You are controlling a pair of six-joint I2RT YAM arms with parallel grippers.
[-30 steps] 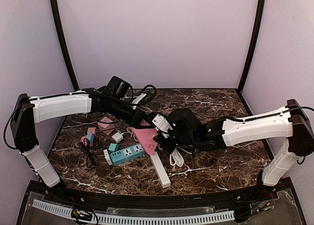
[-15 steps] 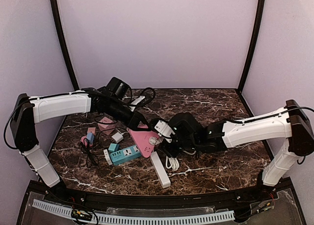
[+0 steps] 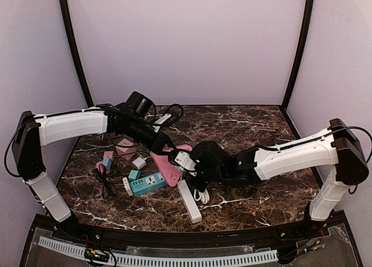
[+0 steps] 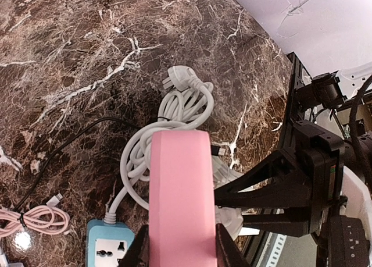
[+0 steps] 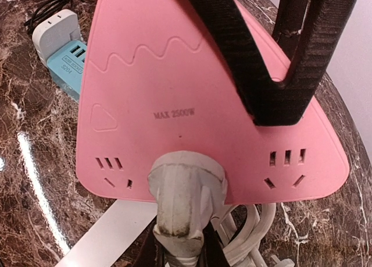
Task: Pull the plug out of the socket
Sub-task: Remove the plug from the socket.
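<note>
A pink triangular socket (image 3: 167, 163) is held up off the table near the middle. My left gripper (image 3: 164, 147) is shut on its two flat faces; in the left wrist view the socket (image 4: 179, 191) sits edge-on between the fingers (image 4: 141, 252). A dirty white plug (image 5: 185, 197) sits in the socket's face (image 5: 168, 86), pressed flush against it. My right gripper (image 5: 183, 254) is shut on the plug's rear end; it also shows in the top view (image 3: 185, 162). The left gripper's black fingers (image 5: 273, 63) cross the pink face.
A blue power strip (image 3: 148, 182) and a white power strip (image 3: 189, 201) lie in front of the socket. A coiled white cable (image 4: 174, 113) lies under it. Small pink, blue and white adapters (image 3: 139, 162) and black cables (image 3: 104, 180) lie at the left.
Both grippers and the pink socket have hardly shifted sideways, the right gripper moving lower and turning a little. The socket's tilt has hardly changed. The plug is still in the socket.
</note>
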